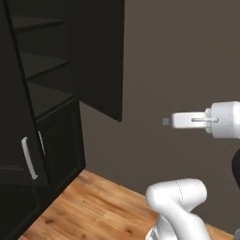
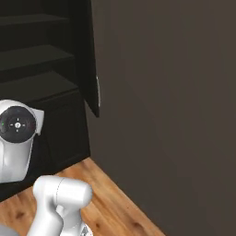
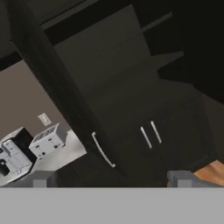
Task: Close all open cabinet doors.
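Dark wall, wood floor. Your tall cabinet doors hang open off the shelves at 11 o'clock; gripper spread wide, empty, aimed there, likely lining up a push.

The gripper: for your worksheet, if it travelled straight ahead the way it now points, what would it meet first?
Probably the tall black cabinet, around its open shelves or the open left door. The gripper faces it with nothing between, though depth is unclear.
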{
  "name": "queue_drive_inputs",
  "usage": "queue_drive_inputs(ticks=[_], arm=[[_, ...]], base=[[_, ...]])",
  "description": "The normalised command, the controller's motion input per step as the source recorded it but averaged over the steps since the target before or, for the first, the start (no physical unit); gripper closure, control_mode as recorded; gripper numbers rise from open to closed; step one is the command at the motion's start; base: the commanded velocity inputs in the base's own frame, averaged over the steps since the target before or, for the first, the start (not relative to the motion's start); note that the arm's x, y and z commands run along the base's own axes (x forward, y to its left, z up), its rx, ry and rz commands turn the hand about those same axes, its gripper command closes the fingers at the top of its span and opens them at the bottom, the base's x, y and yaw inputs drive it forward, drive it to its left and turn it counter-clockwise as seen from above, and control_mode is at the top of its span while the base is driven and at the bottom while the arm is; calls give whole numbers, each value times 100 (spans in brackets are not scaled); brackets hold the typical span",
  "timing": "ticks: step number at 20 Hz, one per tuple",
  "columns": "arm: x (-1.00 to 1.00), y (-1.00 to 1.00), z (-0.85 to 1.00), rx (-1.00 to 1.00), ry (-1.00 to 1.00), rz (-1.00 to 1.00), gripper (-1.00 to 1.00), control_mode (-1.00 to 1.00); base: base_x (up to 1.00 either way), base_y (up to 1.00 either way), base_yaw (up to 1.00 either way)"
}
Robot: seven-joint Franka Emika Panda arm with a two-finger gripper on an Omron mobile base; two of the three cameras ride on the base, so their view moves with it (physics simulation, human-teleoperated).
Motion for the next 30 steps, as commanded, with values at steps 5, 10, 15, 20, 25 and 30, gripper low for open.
queue_drive_inputs(ticks=[5, 10, 15, 20, 25, 30], arm=[[0, 0, 0, 0, 0, 0, -100, 100], [0, 0, 0, 0, 0, 0, -100, 100], [0, 0, 0, 0, 0, 0, -100, 100], [0, 0, 0, 0, 0, 0, -100, 100], [0, 0, 0, 0, 0, 0, -100, 100], [0, 0, 0, 0, 0, 0, -100, 100]], base=[[62, -20, 33], [75, -12, 40], [46, -6, 37], [27, -4, 26], [42, -4, 23], [65, -6, 22]])
